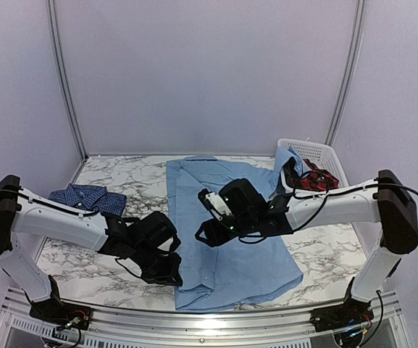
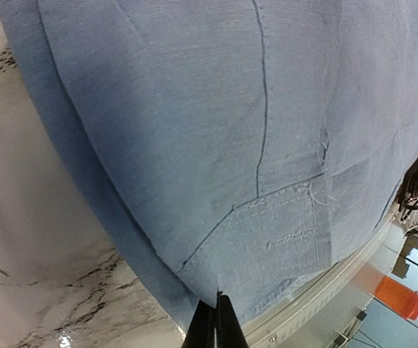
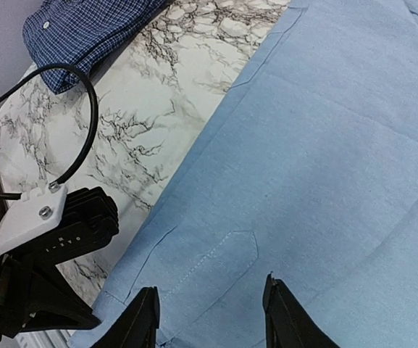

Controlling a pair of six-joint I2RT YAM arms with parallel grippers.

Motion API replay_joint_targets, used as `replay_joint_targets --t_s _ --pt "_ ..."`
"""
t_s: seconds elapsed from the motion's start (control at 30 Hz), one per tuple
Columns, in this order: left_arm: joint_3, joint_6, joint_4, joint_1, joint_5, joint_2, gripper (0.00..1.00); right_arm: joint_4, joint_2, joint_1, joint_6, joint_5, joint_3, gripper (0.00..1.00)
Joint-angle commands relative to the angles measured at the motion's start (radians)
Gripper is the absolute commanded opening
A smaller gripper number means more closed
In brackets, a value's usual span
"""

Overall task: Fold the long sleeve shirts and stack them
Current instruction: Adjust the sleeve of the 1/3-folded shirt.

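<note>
At the far left of the counter (image 1: 85, 257) the dark blue checked shirt (image 1: 88, 198) lies as a small folded bundle, its near edge under the left arm. Next, the left tool (image 1: 169, 272) sits at the near left hem of the light blue shirt (image 1: 256, 272). Its fingers are pressed together, and whether they nip cloth cannot be told. That shirt lies spread flat across the middle of the counter. It looks light, limp and prone to sliding, so seams, hem corners or the collar should be the surest places to take hold. The right tool (image 1: 207, 235) hangs over its middle, fingers apart and holding nothing. At the far right a white basket (image 1: 324, 148) holds a red cloth (image 1: 323, 180). One sleeve reaches toward the basket and could snag there.
</note>
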Motion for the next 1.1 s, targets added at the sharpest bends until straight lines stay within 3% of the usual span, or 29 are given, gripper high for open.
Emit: replay_joint_targets --t_s 0.0,0.23,0.43,0.6,0.8,1.07 --pt "0.018 -0.002 0.032 -0.010 0.043 -0.024 0.00 -0.043 -0.036 0.042 0.032 0.062 -0.024 0.45" --pt "-0.022 -0.002 0.053 -0.011 0.039 -0.014 0.01 -0.042 0.020 0.128 0.065 0.095 -0.062 0.42" --pt "-0.041 0.000 0.036 -0.009 0.003 -0.065 0.24 -0.052 0.067 0.181 0.071 0.152 -0.108 0.43" --pt "-0.017 0.046 -0.043 0.024 -0.063 -0.116 0.31 -0.082 0.069 0.188 0.057 0.162 -0.126 0.48" --pt "0.002 0.153 -0.081 0.214 -0.119 -0.148 0.44 -0.152 0.062 0.189 0.034 0.201 -0.105 0.51" --pt "0.275 0.351 0.018 0.447 -0.140 0.046 0.43 -0.203 -0.037 0.131 0.020 0.282 -0.010 0.55"
